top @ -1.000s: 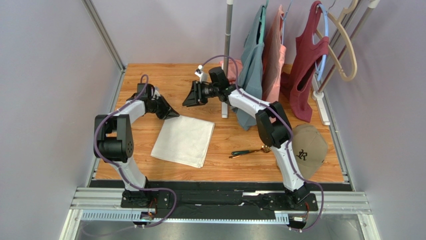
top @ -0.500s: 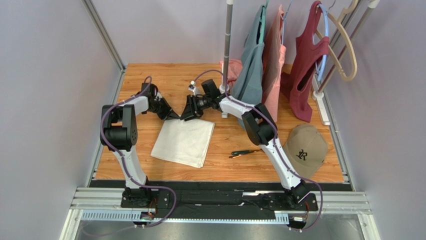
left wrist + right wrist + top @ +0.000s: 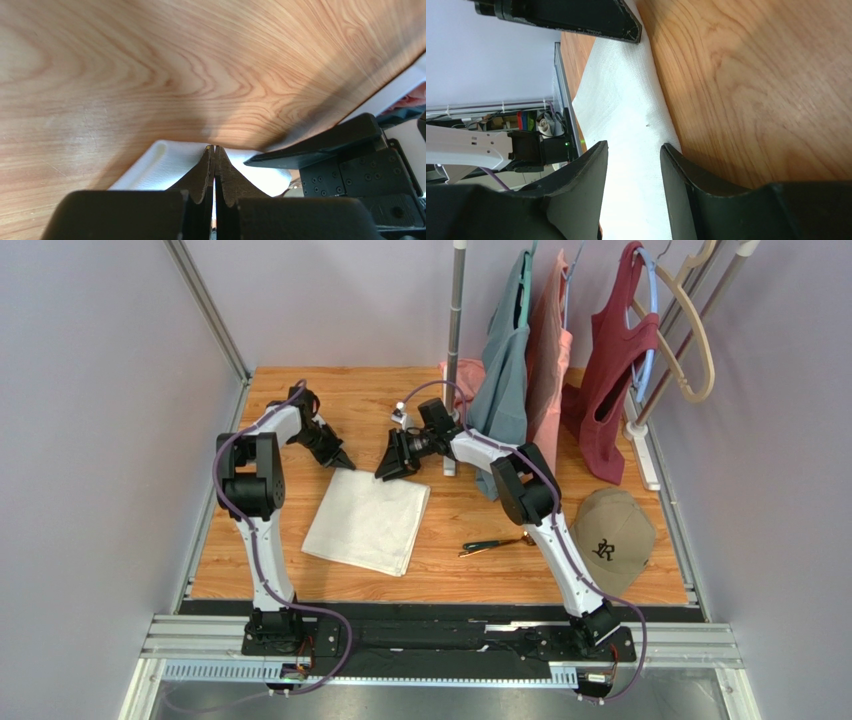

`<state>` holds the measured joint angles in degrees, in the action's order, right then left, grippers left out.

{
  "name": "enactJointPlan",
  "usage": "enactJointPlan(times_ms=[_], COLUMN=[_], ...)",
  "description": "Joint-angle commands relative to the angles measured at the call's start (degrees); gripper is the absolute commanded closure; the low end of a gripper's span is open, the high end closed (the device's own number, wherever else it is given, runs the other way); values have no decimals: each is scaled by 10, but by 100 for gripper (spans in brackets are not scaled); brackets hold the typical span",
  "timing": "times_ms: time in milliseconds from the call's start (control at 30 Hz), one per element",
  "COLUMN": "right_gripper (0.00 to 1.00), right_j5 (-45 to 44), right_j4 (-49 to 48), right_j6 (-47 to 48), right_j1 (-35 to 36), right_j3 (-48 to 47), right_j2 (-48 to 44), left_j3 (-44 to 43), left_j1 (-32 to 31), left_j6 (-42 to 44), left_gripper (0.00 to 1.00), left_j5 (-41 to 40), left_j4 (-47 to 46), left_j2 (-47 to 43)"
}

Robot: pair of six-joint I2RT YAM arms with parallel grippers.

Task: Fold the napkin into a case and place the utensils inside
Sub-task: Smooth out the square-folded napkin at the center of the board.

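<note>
Our left pincer (image 3: 214, 148) is clenched tight at the upper-left corner of the napkin (image 3: 368, 520); we cannot tell if cloth is caught. Our right pincer (image 3: 632, 145) gapes, its 2 fingers at the middle of the napkin's top edge. The napkin lies flat mid-frame, and the utensils (image 3: 497, 543) lie apart to its right.

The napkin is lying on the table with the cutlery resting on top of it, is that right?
Not quite. The napkin does lie on the table, but the cutlery rests on the bare wood to the napkin's right, apart from it, not on top of it. The top view shows this.
</note>
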<state>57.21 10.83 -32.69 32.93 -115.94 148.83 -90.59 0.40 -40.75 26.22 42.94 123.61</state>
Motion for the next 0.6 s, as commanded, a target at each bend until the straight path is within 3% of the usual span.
enactJointPlan(times_ms=[0, 200, 267, 333, 367, 433, 533, 567], right_gripper=[50, 50, 49, 49, 49, 49, 49, 49], right_j5=[19, 16, 18, 20, 20, 20, 20, 19], right_j4=[11, 21, 22, 27, 28, 29, 27, 27], right_j6=[16, 21, 26, 27, 26, 24, 22, 19], right_j1=[-4, -18, -20, -19, -19, -18, -18, -17], right_j3=[4, 35, 41, 35, 29, 26, 22, 22], right_j2=[-13, -37, -44, -38, -36, -33, -32, -33], left_j3=[-63, -94, -109, -102, -83, -27, 36, 45], left_j1=[-16, -18, -16, -25, -27, -30, -30, -30], left_j6=[19, -7, 31, 66, 76, 81, 72, 67], left_gripper=[100, 100, 100, 88, 75, 69, 66, 71], left_j5=[-29, -47, -36, -93, -109, -110, -37, 9], left_j4=[108, 137, 124, 101, 74, 4, -71, -79], left_j2=[29, 50, 47, 14, -40, -91, -146, -145])
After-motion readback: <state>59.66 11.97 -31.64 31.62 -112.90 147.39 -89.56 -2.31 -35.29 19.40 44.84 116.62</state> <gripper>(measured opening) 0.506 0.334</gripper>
